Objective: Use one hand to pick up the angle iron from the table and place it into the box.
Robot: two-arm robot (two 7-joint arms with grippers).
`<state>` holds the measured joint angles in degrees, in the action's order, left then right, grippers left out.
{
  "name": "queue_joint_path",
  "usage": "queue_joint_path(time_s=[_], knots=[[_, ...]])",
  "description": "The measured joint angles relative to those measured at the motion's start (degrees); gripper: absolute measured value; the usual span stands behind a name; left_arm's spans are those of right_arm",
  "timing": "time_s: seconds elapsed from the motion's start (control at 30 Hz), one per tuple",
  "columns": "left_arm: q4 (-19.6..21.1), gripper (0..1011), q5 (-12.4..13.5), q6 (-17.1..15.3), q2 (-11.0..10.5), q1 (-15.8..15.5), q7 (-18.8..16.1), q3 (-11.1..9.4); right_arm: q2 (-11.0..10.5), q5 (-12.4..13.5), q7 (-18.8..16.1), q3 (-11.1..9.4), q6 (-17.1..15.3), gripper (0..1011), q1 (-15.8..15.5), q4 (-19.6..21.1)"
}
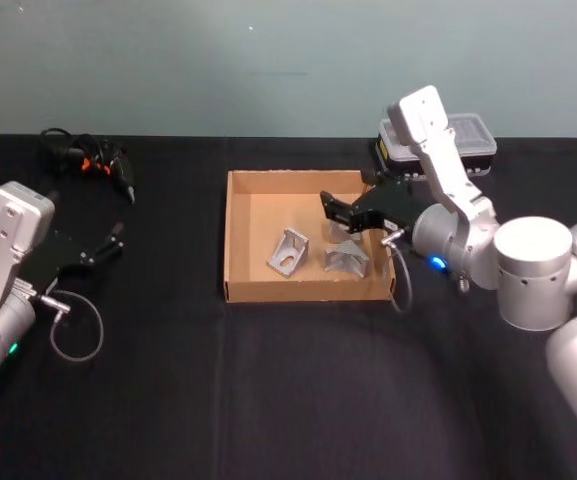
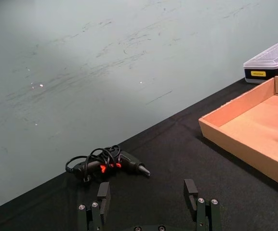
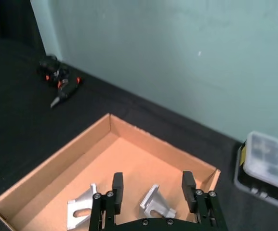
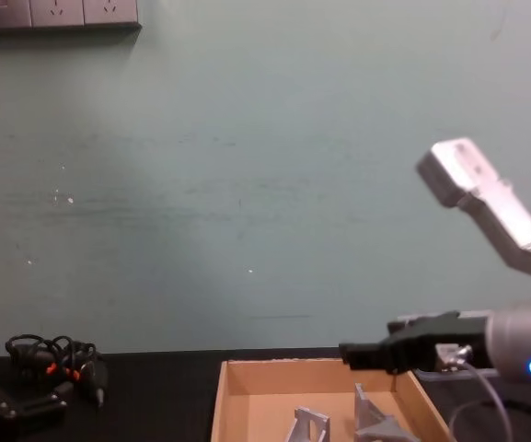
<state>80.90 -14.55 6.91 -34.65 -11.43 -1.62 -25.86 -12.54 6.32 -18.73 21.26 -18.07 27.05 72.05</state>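
Right gripper (image 1: 334, 208) hovering over box (image 1: 240, 238), fingers wide, empty; three angle irons (image 1: 289, 252) lying inside. Left gripper (image 1: 116, 235) idling above worktop (image 1: 268, 390), fingers wide.

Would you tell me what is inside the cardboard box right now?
Three angle irons lie on the floor of the box. The open right gripper hovers above them, hiding a little of the floor.

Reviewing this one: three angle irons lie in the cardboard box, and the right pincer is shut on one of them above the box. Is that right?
Not quite. The right pincer is open and empty above the box; the right wrist view shows its fingers spread, with angle irons lying loose on the box floor below. The rest stands.
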Motion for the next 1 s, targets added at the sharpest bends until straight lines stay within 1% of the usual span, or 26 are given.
queue_joint_path(time_s=[0.03, 0.1, 0.17, 0.23, 0.27, 0.3, 0.33, 0.4, 0.43, 0.53, 0.67, 0.77, 0.87, 0.93, 0.97, 1.0], knots=[[0.0, 1000, 0.0, 0.0, 0.0, 0.0, 0.0, 0.0, -0.44, -0.06, 0.42, -0.4, 0.99, 788, -1.06, 1.69], [0.0, 1000, 0.0, 0.0, 0.0, 0.0, 0.0, 0.0, -0.9, -0.22, 0.97, -0.82, 2.23, 816, -2.24, 3.43], [0.0, 1000, 0.0, 0.0, 0.0, 0.0, 0.0, 0.0, -1.6, -0.5, 1.63, -1.51, 4.24, 893, -3.92, 5.75], [0.0, 1000, 0.0, 0.0, 0.0, 0.0, 0.0, 0.0, -2.16, -0.76, 2.04, -2.05, 5.93, 939, -5.2, 7.42], [0.0, 1000, 0.0, 0.0, 0.0, 0.0, 0.0, 0.0, -2.64, -0.95, 2.44, -2.56, 7.45, 958, -6.35, 8.77], [0.0, 1000, -0.01, 0.0, 0.0, 0.0, 0.0, 0.0, -2.88, -1.05, 2.61, -2.8, 8.04, 982, -6.87, 9.36], [0.0, 1000, 0.0, 0.0, 0.0, 0.0, 0.0, 0.0, -3.41, -1.47, 3.1, -3.28, 9.58, 1003, -8.09, 10.64], [0.0, 1000, 0.0, 0.0, 0.0, 0.0, 0.0, 0.0, -3.94, -1.99, 3.46, -3.65, 10.59, 1002, -9.14, 11.59], [0.0, 1000, 0.0, 0.0, 0.0, 0.0, 0.0, 0.0, -4.39, -2.46, 3.81, -4.1, 11.55, 1002, -10.17, 12.66], [0.0, 1000, 0.0, 0.0, 0.0, 0.0, 0.0, 0.0, -4.96, -3.06, 4.22, -4.78, 12.62, 1002, -11.59, 13.81], [0.0, 1000, 0.0, 0.0, 0.0, 0.0, 0.0, 0.0, -5.86, -4.27, 5.21, -6.17, 14.68, 1002, -14.47, 15.74], [0.0, 1000, 0.0, 0.0, 0.0, 0.0, 0.0, 0.0, -6.31, -5.16, 6.05, -7.22, 16.2, 1002, -16.45, 16.89], [0.0, 1000, 0.0, 0.0, 0.0, 0.0, 0.0, 0.0, -6.51, -5.65, 6.51, -7.92, 17.21, 1002, -17.67, 17.46], [0.0, 1000, 0.0, 0.0, 0.0, 0.0, 0.0, 0.0, -6.63, -6.2, 7.07, -8.91, 18.54, 1002, -19.13, 17.92], [0.0, 1000, 0.0, 0.0, 0.0, 0.0, 0.0, 0.0, -6.63, -6.2, 7.07, -8.91, 18.54, 1002, -19.13, 17.92], [0.0, 1000, 0.0, 0.0, 0.0, 0.0, 0.0, 0.0, -6.65, -6.41, 7.32, -9.35, 19.14, 1003, -19.75, 18.01]])
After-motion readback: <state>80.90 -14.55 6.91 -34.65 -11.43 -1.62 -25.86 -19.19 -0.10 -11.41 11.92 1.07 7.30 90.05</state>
